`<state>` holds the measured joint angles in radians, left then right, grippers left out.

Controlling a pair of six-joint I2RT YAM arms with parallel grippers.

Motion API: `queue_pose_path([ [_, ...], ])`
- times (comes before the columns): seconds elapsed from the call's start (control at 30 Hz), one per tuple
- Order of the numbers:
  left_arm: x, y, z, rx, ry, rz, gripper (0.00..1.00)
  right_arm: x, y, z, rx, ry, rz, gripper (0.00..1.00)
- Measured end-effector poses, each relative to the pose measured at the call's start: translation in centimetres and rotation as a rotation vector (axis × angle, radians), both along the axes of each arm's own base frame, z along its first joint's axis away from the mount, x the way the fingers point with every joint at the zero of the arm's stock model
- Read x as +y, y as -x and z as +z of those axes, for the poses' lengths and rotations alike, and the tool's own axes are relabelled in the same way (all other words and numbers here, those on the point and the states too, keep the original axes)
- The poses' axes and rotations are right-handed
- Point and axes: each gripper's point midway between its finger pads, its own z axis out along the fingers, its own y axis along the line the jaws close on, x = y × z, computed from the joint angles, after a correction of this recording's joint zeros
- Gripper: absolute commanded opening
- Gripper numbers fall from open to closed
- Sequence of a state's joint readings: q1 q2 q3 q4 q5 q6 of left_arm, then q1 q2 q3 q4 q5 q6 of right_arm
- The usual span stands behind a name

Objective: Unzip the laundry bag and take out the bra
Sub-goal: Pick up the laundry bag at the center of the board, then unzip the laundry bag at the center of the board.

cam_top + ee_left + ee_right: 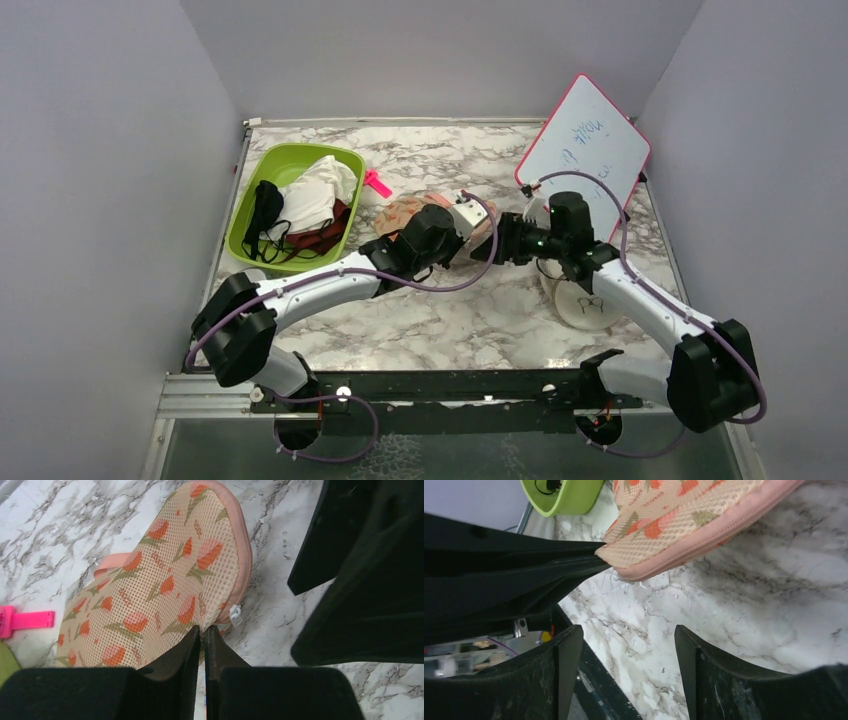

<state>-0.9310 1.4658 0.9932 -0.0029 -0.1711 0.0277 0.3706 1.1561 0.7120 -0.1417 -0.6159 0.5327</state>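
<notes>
Only the left wrist view shows the small white zipper pull (235, 615), just right of the left claw (202, 632), whose tips press together on the pink edging of the laundry bag (150, 580). The bag is rounded peach mesh printed with orange-and-green marks, and it stretches ahead of that claw on the marbled desk (749, 605). The right wrist view shows this pinch side-on. The right claw (626, 675) is spread wide and holds nothing, with the bag's padded edge just ahead.

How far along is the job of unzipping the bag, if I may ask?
Done: left gripper shut on the laundry bag, by its zipper pull. In hand: open right gripper hovers beside it. Left: the zipper looks closed, and no bra shows.
</notes>
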Motion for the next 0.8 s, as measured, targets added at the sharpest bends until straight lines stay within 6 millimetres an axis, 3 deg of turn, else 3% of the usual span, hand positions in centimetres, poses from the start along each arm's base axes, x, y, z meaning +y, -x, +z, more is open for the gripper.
queue_pose_path([
  [0.17, -0.6, 0.5, -0.4, 0.038, 0.016, -0.021, 0.00, 1.5, 0.4, -2.1, 0.093, -0.006, -0.005, 0.62],
  [0.43, -1.1, 0.7, -0.7, 0.090, 0.038, -0.044, 0.00, 2.7, -0.7, -3.1, -0.074, 0.155, -0.100, 0.64],
  [0.6, -1.5, 0.4, -0.3, 0.106, 0.062, -0.047, 0.00, 0.9, -1.5, -3.5, -0.287, 0.258, -0.171, 0.65],
  [0.7, -1.4, 0.2, -0.4, 0.118, 0.070, -0.045, 0.00, -0.7, -1.0, -3.5, -0.487, 0.282, -0.154, 0.66],
  [0.8, -1.2, -0.1, -0.4, 0.133, 0.079, -0.045, 0.00, -1.0, -0.6, -2.8, -0.631, 0.268, -0.129, 0.66],
])
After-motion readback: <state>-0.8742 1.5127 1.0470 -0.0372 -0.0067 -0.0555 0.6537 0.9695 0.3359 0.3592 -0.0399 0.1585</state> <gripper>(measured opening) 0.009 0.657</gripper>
